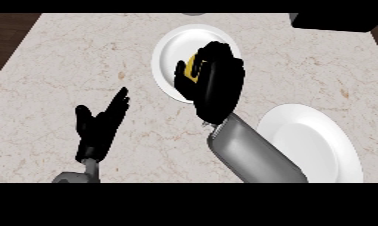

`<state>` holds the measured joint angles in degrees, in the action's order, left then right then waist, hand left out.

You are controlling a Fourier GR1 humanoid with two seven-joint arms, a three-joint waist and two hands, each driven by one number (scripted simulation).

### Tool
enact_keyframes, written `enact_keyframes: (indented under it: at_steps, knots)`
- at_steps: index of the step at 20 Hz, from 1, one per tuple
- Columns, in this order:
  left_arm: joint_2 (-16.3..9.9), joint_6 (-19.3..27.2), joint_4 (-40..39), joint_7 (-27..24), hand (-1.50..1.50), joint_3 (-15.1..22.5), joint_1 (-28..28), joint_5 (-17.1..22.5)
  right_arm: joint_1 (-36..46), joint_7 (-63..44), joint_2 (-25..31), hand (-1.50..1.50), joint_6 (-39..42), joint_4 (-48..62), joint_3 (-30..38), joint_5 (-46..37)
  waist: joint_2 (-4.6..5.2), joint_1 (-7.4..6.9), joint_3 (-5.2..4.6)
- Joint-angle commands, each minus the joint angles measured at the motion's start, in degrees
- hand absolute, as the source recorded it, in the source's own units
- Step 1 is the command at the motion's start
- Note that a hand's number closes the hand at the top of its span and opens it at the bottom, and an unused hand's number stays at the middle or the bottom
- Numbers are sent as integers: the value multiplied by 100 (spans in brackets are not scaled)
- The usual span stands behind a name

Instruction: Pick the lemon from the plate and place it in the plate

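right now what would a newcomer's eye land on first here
First the right robot hand, black against the white plate at upper centre, curled round a yellow lemon above it. Next, a second white plate at lower right, partly behind the grey forearm. The left robot hand is held open at lower left above the marble counter.

The table (81, 60) looks like pale veined stone — smooth, matt. Both plates (181, 40) (317, 140) are plain glossy white; the forearm (255, 157) — smooth grey metal.
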<state>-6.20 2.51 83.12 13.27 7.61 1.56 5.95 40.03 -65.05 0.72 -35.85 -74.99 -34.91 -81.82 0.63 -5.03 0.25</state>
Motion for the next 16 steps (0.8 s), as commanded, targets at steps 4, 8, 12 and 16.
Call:
enact_keyframes:
  at_steps: [4,8,12,16]
  knots:
    - [92,70,-185,-31,0,-10,3,-32,292,-919,-68,150,-1496,1144,654,-114,77,60,-20]
    - [-35,-60,-18,36,0,-98,43,69,655,-609,-68,150,-1895,1851,1060,103,58,67,-20]
    - [126,79,-351,-48,0,-53,208,-68,1009,-232,-69,150,-2425,2686,1387,392,102,65,-23]
    - [-14,2,-115,-5,0,-60,90,-71,965,24,-70,-150,-1578,3401,1780,1550,135,-64,-18]
